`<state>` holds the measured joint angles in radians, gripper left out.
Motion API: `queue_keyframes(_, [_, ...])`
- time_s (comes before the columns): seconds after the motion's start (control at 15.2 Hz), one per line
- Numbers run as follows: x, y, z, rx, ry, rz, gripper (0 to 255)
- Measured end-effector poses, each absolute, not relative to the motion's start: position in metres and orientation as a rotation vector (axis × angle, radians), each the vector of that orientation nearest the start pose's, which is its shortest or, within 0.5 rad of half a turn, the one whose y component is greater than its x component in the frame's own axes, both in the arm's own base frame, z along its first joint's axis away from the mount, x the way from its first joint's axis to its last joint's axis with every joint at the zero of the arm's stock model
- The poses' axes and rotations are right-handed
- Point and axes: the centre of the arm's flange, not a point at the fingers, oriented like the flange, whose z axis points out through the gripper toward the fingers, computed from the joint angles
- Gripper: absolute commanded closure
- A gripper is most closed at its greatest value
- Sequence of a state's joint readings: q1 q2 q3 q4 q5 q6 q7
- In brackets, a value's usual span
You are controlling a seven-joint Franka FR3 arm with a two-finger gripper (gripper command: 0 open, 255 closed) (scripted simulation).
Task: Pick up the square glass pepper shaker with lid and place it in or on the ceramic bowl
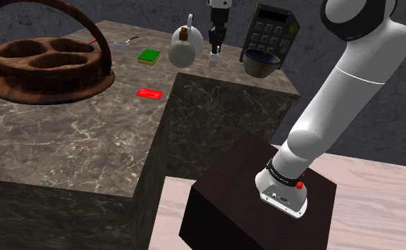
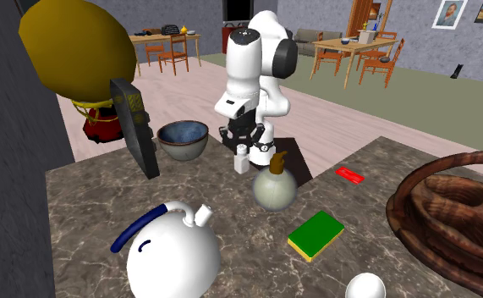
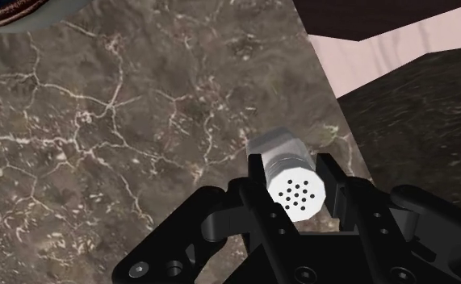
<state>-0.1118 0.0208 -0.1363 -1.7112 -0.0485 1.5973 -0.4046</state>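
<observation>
Pale pepper shaker [image 3: 297,191], perforated lid, clasped between black jaws pressed against its sides, upright near marble table [image 3: 123,121] edge; dark bowl [image 1: 261,69] near it, round corked flask [image 1: 183,50] on other side.

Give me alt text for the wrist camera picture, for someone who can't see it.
A black claw clasps a small pale shaker with a holed lid over a brown marbled counter. The rim of a bowl lies farther off.

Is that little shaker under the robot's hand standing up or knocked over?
Upright. The shaker stands on its base on the counter, and the wrist view looks down onto its perforated lid.
</observation>
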Motion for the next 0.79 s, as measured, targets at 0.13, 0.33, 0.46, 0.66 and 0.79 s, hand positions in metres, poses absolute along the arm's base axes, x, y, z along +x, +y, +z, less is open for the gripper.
queue_keyframes(0.13, [0.536, -0.141, 0.559, -3.129, -0.252, 0.226, 255])
queue_keyframes(0.33, [0.535, -0.141, 0.574, -3.129, -0.252, 0.226, 255])
queue_keyframes(0.46, [0.536, -0.140, 0.585, -3.129, -0.252, 0.226, 255])
queue_keyframes(0.66, [0.535, -0.141, 0.602, -3.129, -0.252, 0.226, 255])
queue_keyframes(0.79, [0.535, -0.141, 0.612, -3.129, -0.252, 0.226, 255])
